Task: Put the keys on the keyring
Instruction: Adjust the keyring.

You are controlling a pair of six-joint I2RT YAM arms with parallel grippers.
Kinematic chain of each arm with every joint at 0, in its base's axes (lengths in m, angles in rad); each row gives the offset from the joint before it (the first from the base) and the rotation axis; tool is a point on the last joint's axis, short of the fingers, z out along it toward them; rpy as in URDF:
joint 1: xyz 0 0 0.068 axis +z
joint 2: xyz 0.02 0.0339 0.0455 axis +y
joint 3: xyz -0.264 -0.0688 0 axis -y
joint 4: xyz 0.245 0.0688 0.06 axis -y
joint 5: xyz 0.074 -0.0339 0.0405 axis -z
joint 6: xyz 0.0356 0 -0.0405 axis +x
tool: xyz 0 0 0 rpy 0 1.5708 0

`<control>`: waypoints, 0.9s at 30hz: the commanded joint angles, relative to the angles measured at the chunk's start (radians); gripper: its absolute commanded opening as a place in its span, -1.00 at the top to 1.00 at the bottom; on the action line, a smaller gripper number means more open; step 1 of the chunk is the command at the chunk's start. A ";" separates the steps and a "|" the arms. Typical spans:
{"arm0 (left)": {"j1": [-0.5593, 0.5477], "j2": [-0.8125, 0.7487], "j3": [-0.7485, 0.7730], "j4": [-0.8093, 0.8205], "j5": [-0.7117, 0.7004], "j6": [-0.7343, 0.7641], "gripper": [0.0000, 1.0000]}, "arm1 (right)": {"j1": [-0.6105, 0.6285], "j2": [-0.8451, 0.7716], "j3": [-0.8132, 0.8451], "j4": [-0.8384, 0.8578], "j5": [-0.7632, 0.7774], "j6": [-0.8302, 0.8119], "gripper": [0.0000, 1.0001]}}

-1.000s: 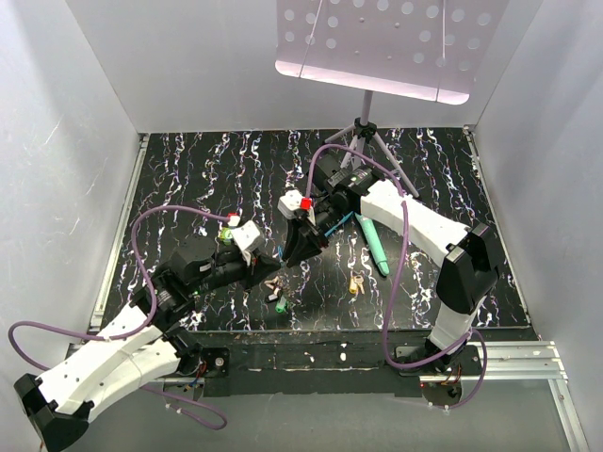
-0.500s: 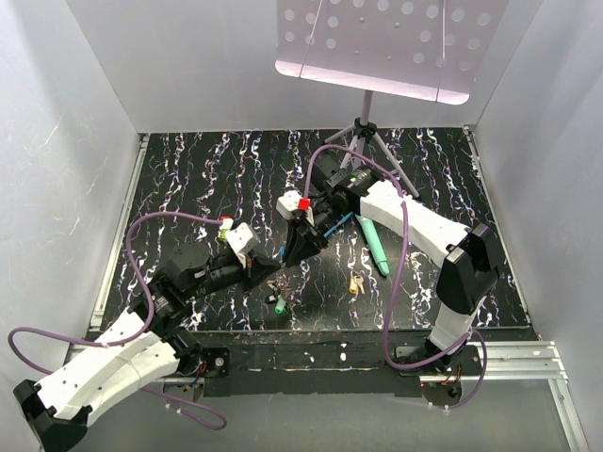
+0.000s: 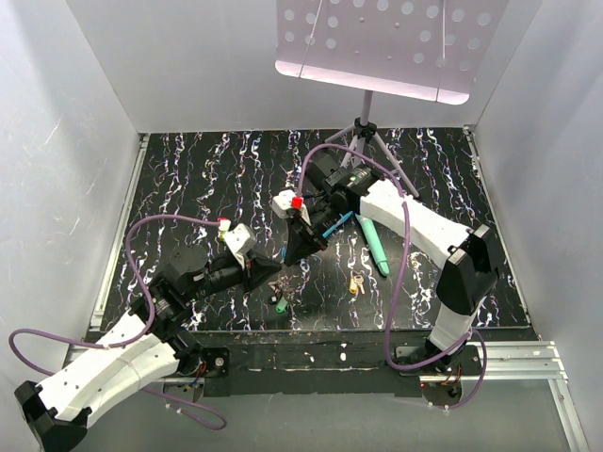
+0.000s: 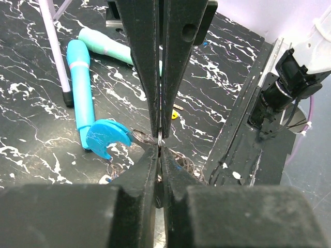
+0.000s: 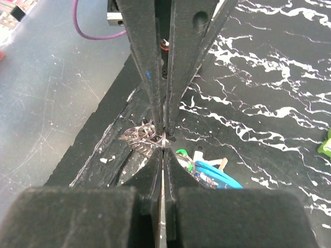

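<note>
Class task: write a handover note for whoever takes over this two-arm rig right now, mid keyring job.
Left gripper: shut. Right gripper: shut. Tips meet, both apparently pinching the grey metal keyring with a blue curved section.
Yellow-headed key lies loose on the black marbled table, apart from the ring; green-headed key hangs in the bunch below the tips, threading unclear.
Done: ring gripped.
Left: thread the keys on.

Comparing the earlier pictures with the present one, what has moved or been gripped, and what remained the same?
The right gripper shifted slightly left and its fingers closed on the thin wire of the grey metal keyring with a blue curved section, opposite the left gripper, which stayed shut there while its arm drew back slightly. The yellow-headed key, green-headed key and teal sticks did not move.
</note>
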 commanded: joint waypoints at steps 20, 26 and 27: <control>0.003 -0.183 -0.111 0.170 -0.005 0.060 -0.11 | 0.105 0.026 0.357 -0.467 0.488 0.067 0.97; 0.003 -0.037 -0.114 0.349 0.081 0.047 -0.04 | 0.114 0.022 0.362 -0.471 0.482 0.074 0.97; 0.003 -0.018 -0.116 0.368 0.089 0.044 -0.01 | 0.114 0.022 0.360 -0.470 0.480 0.074 0.97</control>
